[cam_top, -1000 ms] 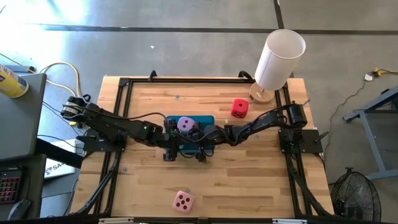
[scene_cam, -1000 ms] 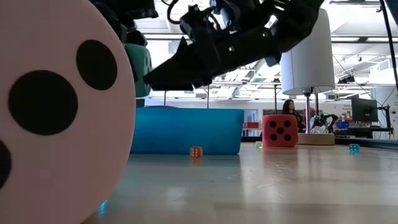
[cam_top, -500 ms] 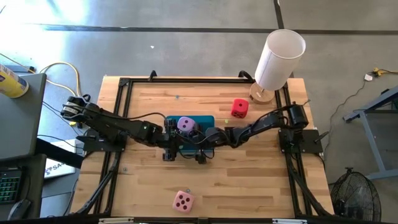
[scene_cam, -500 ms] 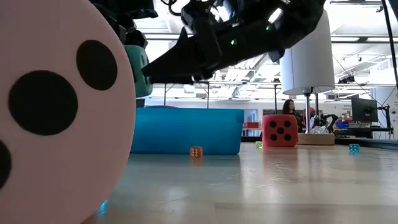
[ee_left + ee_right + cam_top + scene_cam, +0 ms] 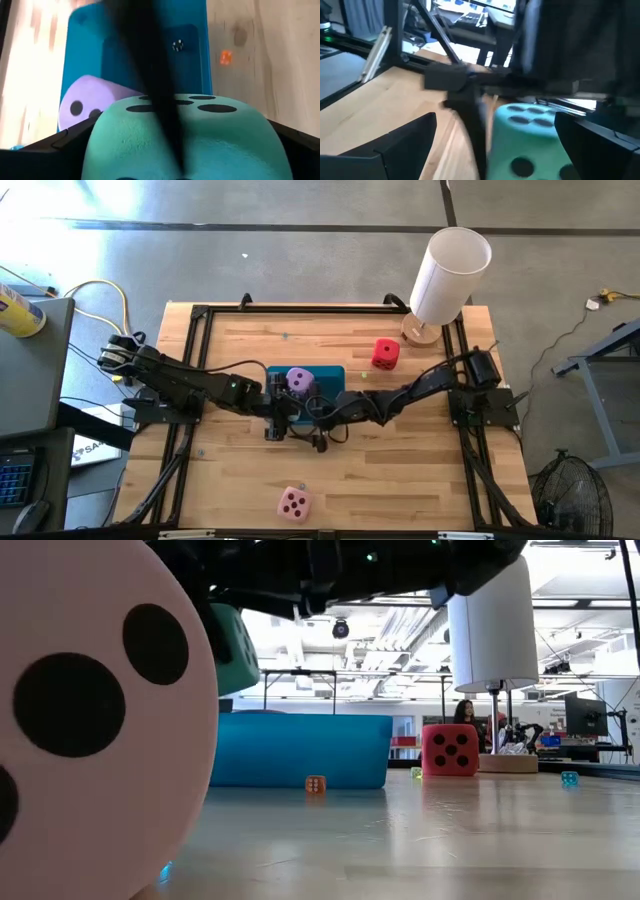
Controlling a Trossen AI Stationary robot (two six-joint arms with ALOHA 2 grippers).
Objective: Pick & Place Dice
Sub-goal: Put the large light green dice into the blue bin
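The mint green die [image 5: 200, 135] sits between the fingers of my left gripper [image 5: 182, 155], which hangs over the left part of the teal tray [image 5: 330, 375]. In the low view this die [image 5: 232, 645] floats above the tray [image 5: 300, 750]. My right gripper [image 5: 318, 435] stands open just right of it, pointing nearly level at the die [image 5: 530, 135]; whether it touches I cannot tell. The lilac die [image 5: 299, 381] lies in the tray. The red die [image 5: 385, 353] rests on the table at the far right. The pink die [image 5: 294, 502] sits by the near edge. My left gripper pinches the mint green die by two opposite sides [image 5: 97, 150] between its two fingers [image 5: 55, 145]. The fingers slant down from the table's left. The die is lifted clear, above the tray. A dark blurred bar [image 5: 150, 75] crosses in front of the die.
A white cylinder on a round wooden base [image 5: 450, 270] stands at the far right corner. A tiny orange cube [image 5: 315, 783] lies on the table in front of the tray. A black frame [image 5: 200, 315] borders the wooden table.
My right gripper has risen and gone toward the table's near edge, rolling a little; in the low view its pointed fingers have gone up near the picture's top. The mint green die has stayed in my left gripper above the tray.
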